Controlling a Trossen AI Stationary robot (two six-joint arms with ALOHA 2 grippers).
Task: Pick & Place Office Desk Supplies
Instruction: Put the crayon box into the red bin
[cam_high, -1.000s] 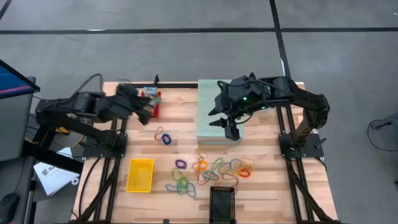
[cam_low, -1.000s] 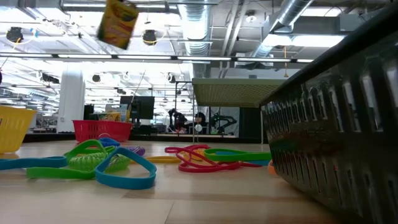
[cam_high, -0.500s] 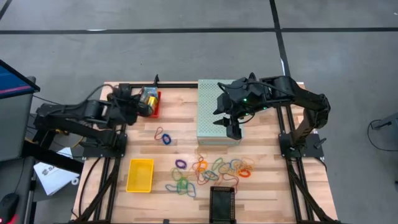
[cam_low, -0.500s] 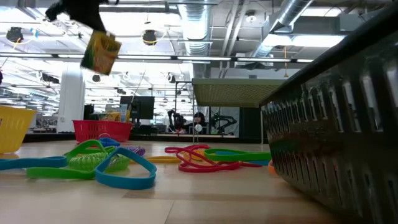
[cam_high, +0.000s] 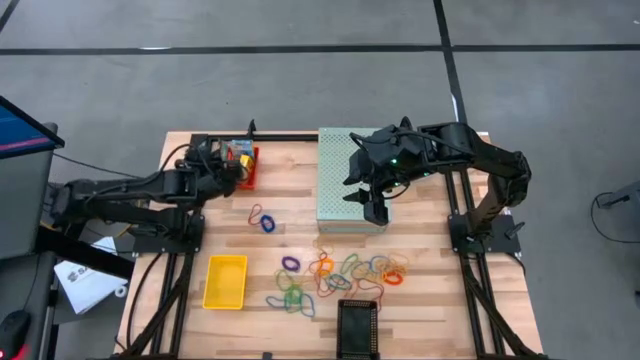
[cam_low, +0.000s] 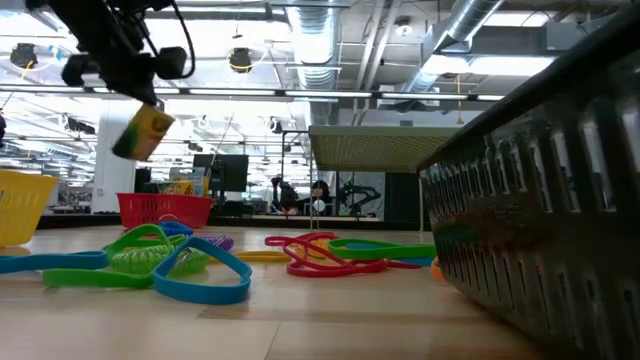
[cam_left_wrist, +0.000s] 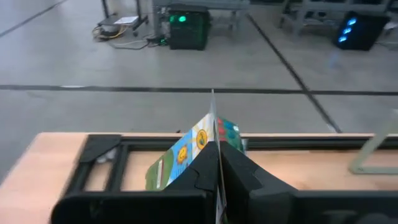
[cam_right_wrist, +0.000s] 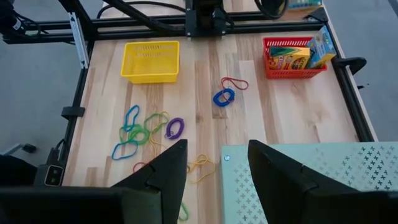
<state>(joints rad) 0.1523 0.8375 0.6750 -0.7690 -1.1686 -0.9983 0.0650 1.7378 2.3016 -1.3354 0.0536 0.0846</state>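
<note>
My left gripper (cam_high: 232, 165) is shut on a yellow-and-green crayon box (cam_low: 142, 133) above the red basket (cam_high: 247, 168) at the table's far left. That basket holds other crayon boxes (cam_right_wrist: 292, 57). Loose coloured rubber bands (cam_high: 340, 272) lie flat on the wood toward the near edge, and two more (cam_high: 265, 220) lie nearer the middle. My right gripper (cam_high: 370, 205) hangs open above the pale green perforated box (cam_high: 340, 185), touching nothing. My left gripper pinches the crayon box between its two fingers (cam_left_wrist: 239, 174), which meet over the box's end (cam_left_wrist: 208, 146). The fingers reach in from the table's left, slanting slightly down. The box (cam_left_wrist: 180, 155) sticks out past the fingertips, tilted, and hangs clear above the red basket.
A yellow basket (cam_high: 225, 281) stands near the left front. A black perforated tray (cam_high: 358, 325) sits at the near edge. The pale green box (cam_right_wrist: 305, 180) fills the far middle. Bare wood lies between the red and yellow baskets.
My left gripper has come down over the red basket with the crayon box, rolling as it sank. The box has dropped lower and tipped further over, still clear of the basket.
</note>
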